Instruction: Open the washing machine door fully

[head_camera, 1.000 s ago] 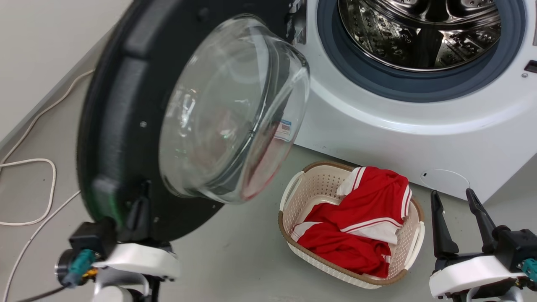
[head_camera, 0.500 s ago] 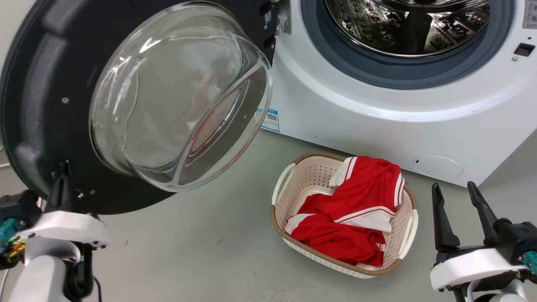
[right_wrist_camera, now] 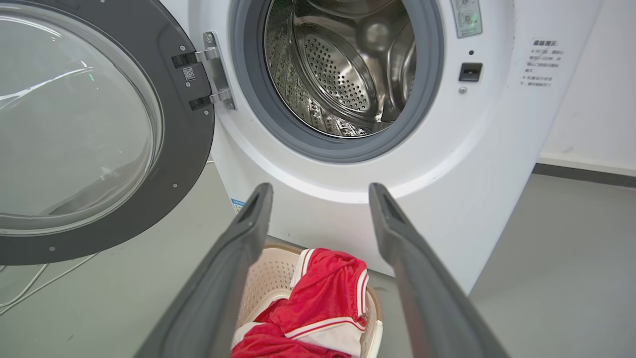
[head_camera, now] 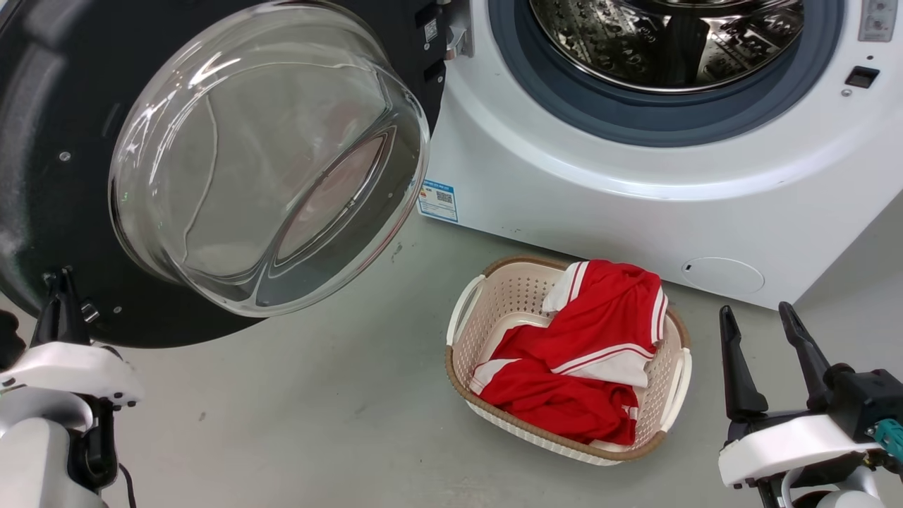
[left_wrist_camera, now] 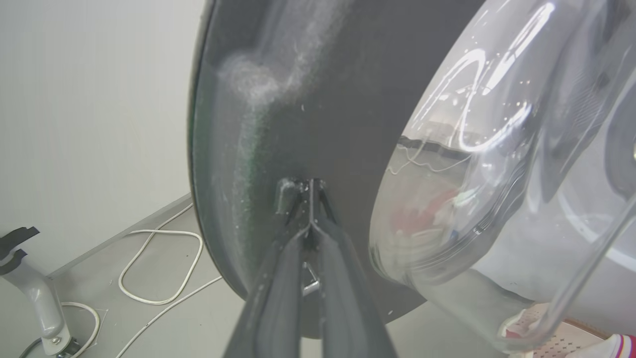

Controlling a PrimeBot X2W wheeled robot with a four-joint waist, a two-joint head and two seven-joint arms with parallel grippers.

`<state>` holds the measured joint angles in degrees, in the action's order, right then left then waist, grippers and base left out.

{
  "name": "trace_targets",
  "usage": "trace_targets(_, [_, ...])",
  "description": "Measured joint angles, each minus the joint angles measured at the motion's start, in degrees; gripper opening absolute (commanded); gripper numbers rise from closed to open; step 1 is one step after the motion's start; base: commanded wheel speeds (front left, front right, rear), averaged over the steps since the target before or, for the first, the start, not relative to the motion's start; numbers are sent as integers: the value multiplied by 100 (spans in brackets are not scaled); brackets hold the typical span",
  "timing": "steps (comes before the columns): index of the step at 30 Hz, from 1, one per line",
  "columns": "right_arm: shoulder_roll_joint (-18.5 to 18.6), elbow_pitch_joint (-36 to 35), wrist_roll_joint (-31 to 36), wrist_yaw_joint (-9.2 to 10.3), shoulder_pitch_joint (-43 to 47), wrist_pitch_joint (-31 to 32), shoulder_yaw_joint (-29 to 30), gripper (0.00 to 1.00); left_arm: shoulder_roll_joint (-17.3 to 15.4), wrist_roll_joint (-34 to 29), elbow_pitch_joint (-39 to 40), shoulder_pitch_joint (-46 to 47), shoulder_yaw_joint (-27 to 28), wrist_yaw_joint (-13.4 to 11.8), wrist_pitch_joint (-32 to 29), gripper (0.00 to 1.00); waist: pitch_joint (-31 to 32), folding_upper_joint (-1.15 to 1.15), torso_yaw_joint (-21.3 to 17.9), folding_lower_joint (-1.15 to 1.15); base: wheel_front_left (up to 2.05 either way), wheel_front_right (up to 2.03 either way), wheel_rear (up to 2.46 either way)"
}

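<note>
The washing machine (head_camera: 635,212) stands with its steel drum exposed. Its door (head_camera: 42,176) hangs wide open to the left, the clear glass bowl bulging toward me. My left gripper (head_camera: 60,293) is shut, its tips resting against the black inner face of the door near the lower rim. In the left wrist view, the gripper (left_wrist_camera: 310,191) has its fingers pressed together and touches the door (left_wrist_camera: 308,99) beside the bowl. My right gripper (head_camera: 765,335) stands open at the lower right, holding nothing. In the right wrist view, it (right_wrist_camera: 320,196) faces the machine (right_wrist_camera: 477,164) and the open door (right_wrist_camera: 184,139).
A cream laundry basket (head_camera: 462,317) holding a red and white garment (head_camera: 578,360) sits on the grey floor before the machine. White cables (left_wrist_camera: 149,238) lie on the floor by the wall left of the door, near a grey stand (left_wrist_camera: 35,298).
The door has swung further open to the left, away from the machine, and my left gripper has gone left with it. The head camera has shifted too. The right gripper keeps its pose.
</note>
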<state>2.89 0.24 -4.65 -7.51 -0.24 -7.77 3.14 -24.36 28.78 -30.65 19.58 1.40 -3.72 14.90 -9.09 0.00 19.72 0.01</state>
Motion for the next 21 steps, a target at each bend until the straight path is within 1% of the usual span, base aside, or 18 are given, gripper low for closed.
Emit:
trace_targets(4, [1, 63, -69, 0, 5, -46, -24, 100, 96, -162, 270, -264, 229, -52, 0, 0, 66, 0, -74, 0, 0, 0, 0])
trace_targets(7, [0, 111, -121, 0, 20, -85, -51, 100, 191, -407, 708, -637, 314, -116, 2, 0, 138, 0, -137, 0, 0, 0, 0])
trace_targets(11, [0, 162, -169, 0, 34, -129, -70, 100, 432, -690, 1390, -1138, 296, -191, 16, 0, 257, 0, -231, -1, 0, 0, 0])
trace_targets(12, [0, 190, -169, 0, 63, -135, -93, 100, 619, -889, 1863, -1512, 141, -243, 16, 0, 351, 0, -317, -1, 0, 0, 0])
trace_targets(14, [0, 204, -168, 0, 77, -154, -92, 100, 779, -1020, 2145, -1736, -18, -272, 16, 0, 405, 0, -394, -1, 0, 0, 0])
trace_targets(19, [0, 201, -111, 0, 92, -162, -92, 100, 1074, -1212, 2580, -2003, -500, -278, -30, 0, 520, 0, -650, -1, 0, 0, 0])
trace_targets(21, [0, 191, -49, 0, 101, -163, -87, 100, 1149, -1271, 2698, -2034, -703, -232, -69, 0, 561, 0, -774, -1, 0, 0, 0])
